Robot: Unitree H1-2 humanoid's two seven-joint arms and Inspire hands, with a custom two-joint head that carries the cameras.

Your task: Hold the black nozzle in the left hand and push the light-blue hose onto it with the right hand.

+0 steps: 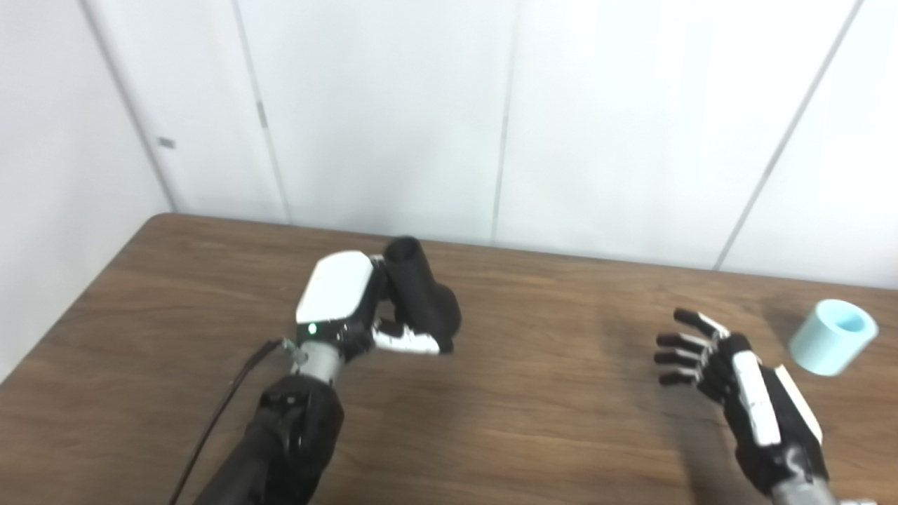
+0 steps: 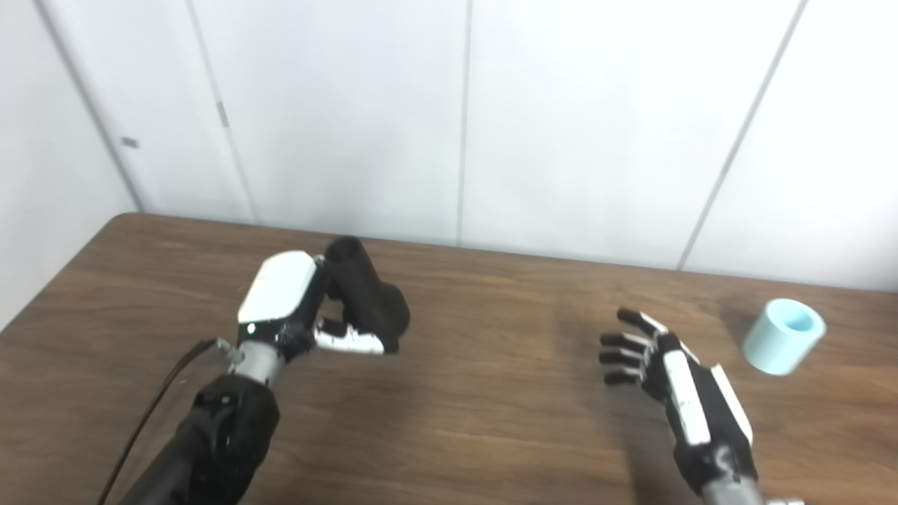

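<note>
left eye view — matte black nozzle (image 1: 421, 294), stubby, tilted.

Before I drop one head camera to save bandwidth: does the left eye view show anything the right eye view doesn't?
Only the left eye view: nothing extra; it only places everything further right in the frame.

Only the right eye view: nothing extra either, apart from a bit more bare tabletop to the right of the hose piece.

Both: the left hand shut on the black nozzle, the right hand open and apart from the light-blue hose piece, which rests on the table beyond it, and the white panelled wall behind.
</note>
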